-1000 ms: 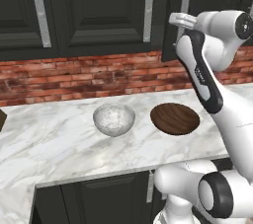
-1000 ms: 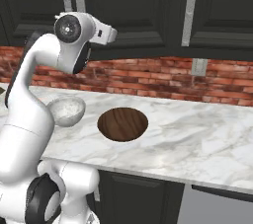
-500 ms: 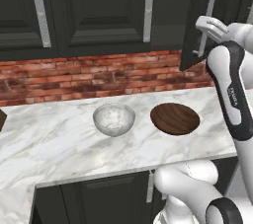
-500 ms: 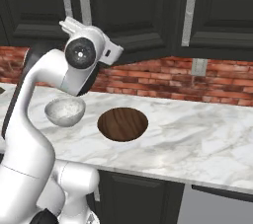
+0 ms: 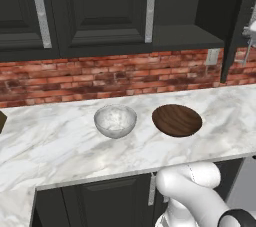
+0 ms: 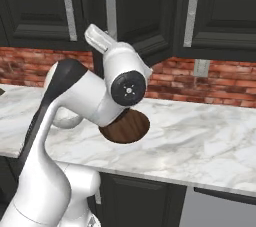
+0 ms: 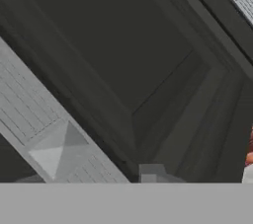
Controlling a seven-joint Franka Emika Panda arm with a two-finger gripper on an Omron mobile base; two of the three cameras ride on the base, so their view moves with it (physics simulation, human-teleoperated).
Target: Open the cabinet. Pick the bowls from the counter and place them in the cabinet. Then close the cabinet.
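Observation:
The cabinet's right door (image 5: 236, 26) stands swung wide open, baring a dark inner shelf (image 5: 182, 35); its left door (image 5: 107, 11) stays closed. My gripper (image 5: 248, 35) is at the open door's silver bar handle (image 6: 110, 10), its fingers apart. That handle (image 7: 52, 144) runs close past a fingertip (image 7: 150, 171) in the hand view. On the counter (image 5: 60, 146) sit the two bowls: the marble one (image 5: 115, 120) left, the dark wood one (image 5: 177, 119) right. My arm covers part of the wood bowl (image 6: 132, 127) in the right base view.
A red brick wall strip (image 5: 100, 78) with an outlet (image 5: 213, 56) runs behind the counter. Another closed wall cabinet (image 5: 20, 11) hangs to the left, more (image 6: 220, 6) to the right. Dark base cabinets (image 5: 100, 201) lie under the counter edge.
The right cabinet door has swung from nearly closed to wide open, and my arm with the gripper has moved out to the right with its handle. The bowls have not moved.

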